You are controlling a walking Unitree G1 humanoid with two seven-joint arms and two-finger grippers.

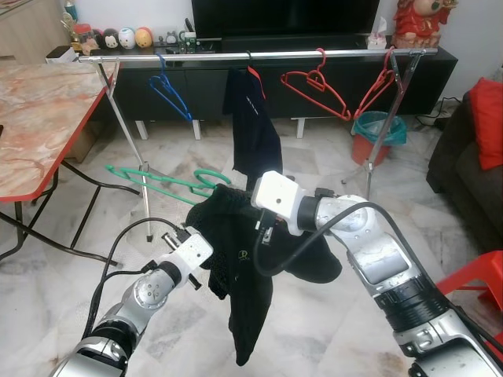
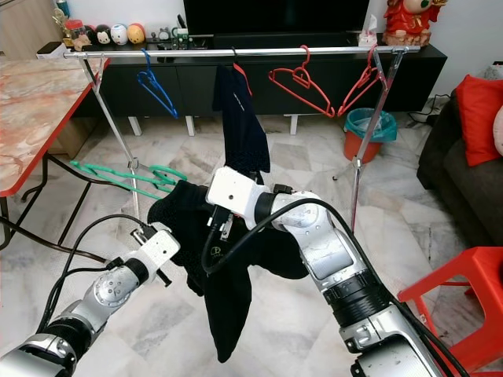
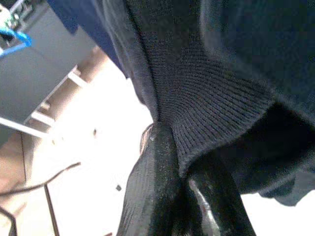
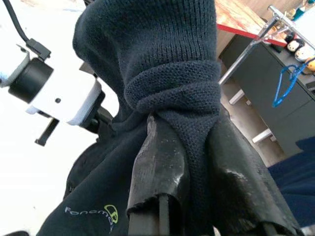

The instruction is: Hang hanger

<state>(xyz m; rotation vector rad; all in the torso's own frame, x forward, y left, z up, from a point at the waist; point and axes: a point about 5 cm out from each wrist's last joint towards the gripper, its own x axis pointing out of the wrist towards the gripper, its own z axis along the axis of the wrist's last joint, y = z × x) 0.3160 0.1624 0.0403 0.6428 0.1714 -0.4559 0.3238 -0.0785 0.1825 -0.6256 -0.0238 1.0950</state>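
Green hanger (image 1: pixel 161 179): lies nearly level, long axis running to the robot's left, one end inside the black garment (image 1: pixel 236 259).
Left gripper (image 3: pixel 184 169): fingers pinched on the garment's edge.
Right gripper (image 4: pixel 194 147): fingers clamped on bunched knit cloth.
Clothes rail (image 1: pixel 259 55): beyond, well apart.

Left claw (image 3: pixel 184 182) and right claw (image 4: pixel 197 172) both clamped, arms raised forward

you see matt knitted cloth on the black garment (image 1: pixel 236 259), shiny metal on the rail (image 1: pixel 259 55), glossy marble floor (image 1: pixel 330 330).
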